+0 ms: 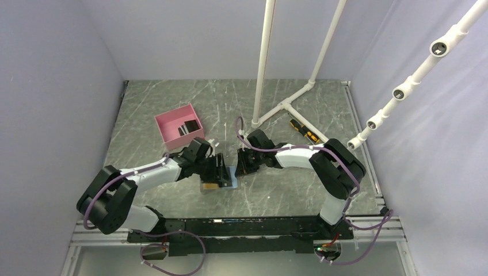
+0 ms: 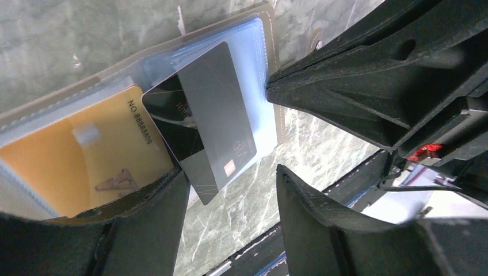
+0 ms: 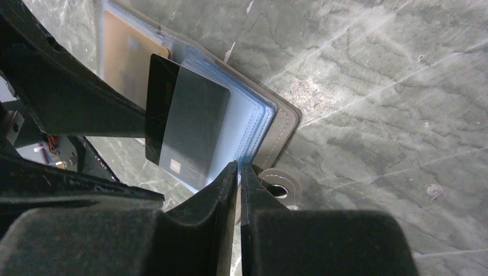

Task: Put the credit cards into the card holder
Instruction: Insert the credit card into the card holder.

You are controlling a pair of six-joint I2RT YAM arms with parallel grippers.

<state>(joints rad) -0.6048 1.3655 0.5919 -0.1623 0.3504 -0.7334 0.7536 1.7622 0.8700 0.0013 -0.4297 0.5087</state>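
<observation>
The grey card holder (image 1: 228,183) lies open on the table between my two grippers, with its light blue sleeves up (image 2: 253,52) and its grey cover (image 3: 283,122) showing. An orange card (image 2: 86,155) sits in a left sleeve. A black card (image 2: 210,123) lies tilted, partly inside a sleeve, with its lower corner sticking out over the table; it also shows in the right wrist view (image 3: 187,129). My left gripper (image 2: 229,170) is open just below that card. My right gripper (image 3: 239,168) is shut on the card holder's sleeve edge. More black cards (image 1: 187,127) lie in the pink box.
The pink open box (image 1: 170,131) stands at the back left. A yellow-and-black screwdriver (image 1: 304,131) lies at the back right beside a white pipe frame (image 1: 286,103). The holder's snap tab (image 3: 280,187) rests beside my right fingers. The arms' base rail (image 1: 241,227) runs along the near edge.
</observation>
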